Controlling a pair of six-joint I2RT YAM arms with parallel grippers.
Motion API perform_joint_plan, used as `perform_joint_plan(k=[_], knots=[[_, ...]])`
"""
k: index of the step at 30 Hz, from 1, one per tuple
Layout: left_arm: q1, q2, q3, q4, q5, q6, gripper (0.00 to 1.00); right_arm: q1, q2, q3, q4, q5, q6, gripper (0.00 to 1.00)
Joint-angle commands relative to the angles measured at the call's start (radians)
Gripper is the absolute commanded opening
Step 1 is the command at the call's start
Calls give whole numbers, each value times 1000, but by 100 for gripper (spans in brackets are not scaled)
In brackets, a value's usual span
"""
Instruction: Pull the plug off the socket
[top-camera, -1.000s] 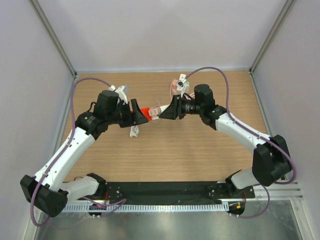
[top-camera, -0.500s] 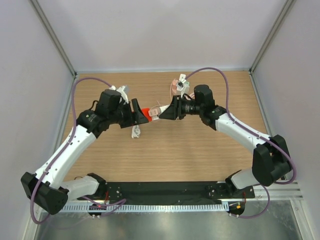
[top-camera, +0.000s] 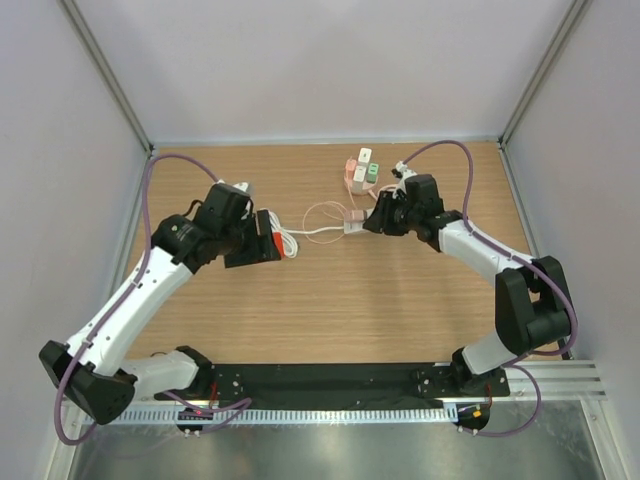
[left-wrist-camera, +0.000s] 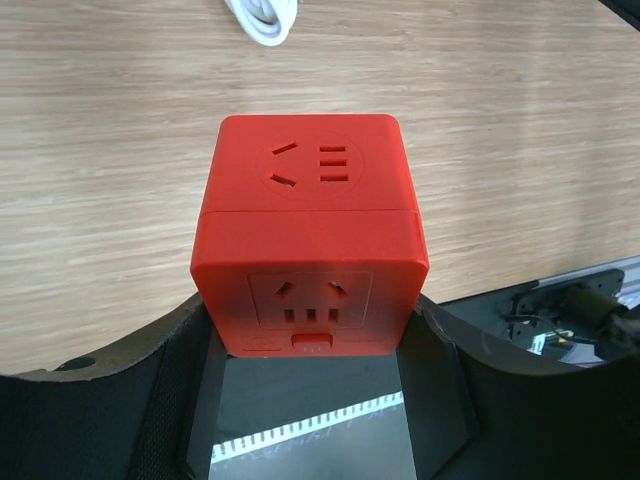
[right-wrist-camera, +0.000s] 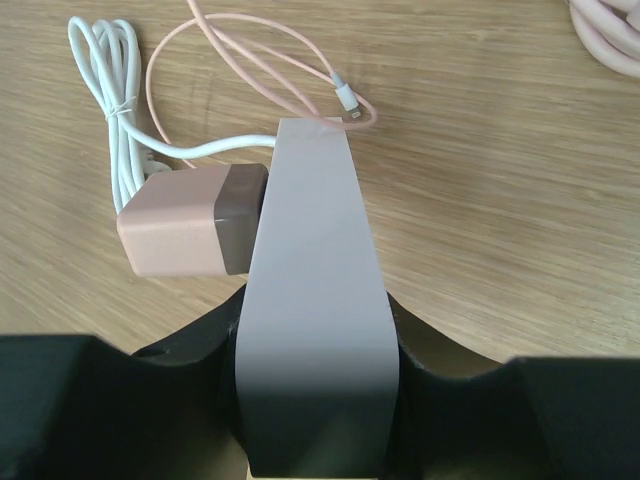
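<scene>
Jaws of the left gripper (left-wrist-camera: 312, 318) stand moderately wide and clamp a red plastic cube socket (left-wrist-camera: 310, 240) by its two side faces, the black fingers pressing on either flank. The cube is held above the light wooden table (top-camera: 380, 300), with one outlet face towards the left wrist camera and another on the face next to it.

The right gripper (top-camera: 374, 219) holds its jaws partly open. In the right wrist view a pale, blurred strip fills the centre and hides the fingertips.

A small pink rectangular plug adapter (right-wrist-camera: 180, 235) is plugged into the side of that strip, its right end shadowed and partly hidden behind it. The overhead view shows the plug at the tip of the right gripper and well apart from the red socket. A white cable (right-wrist-camera: 115, 110) runs from the strip to a tied bundle between the two grippers. A thin pink cable (right-wrist-camera: 250, 60) loops on the wood just beyond the plug, ending in a small connector. Several small pastel adapters (top-camera: 361, 172) sit near the far edge of the table.
</scene>
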Motion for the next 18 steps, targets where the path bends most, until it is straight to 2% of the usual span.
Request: perform_joint_plan(k=[1,5,9,11,14,18], knots=[[-4,-79,41,-11,-46,52,0,23,-27,15,59,43,-33,1],[24,-130,-55,55,-65,108,0,23,-34,4,80,-6,-24,1],[173,-168,-185,202,-19,158,0,20,-45,-13,113,-89,-4,1],[240,-173,-233,318,73,149,0,15,-56,-22,146,-148,2,1],[364,-129,-276,455,136,134,0,6,-73,-45,202,-251,25,1],[528,26,-287,659,180,82,0,1,-89,-47,240,-333,33,1]])
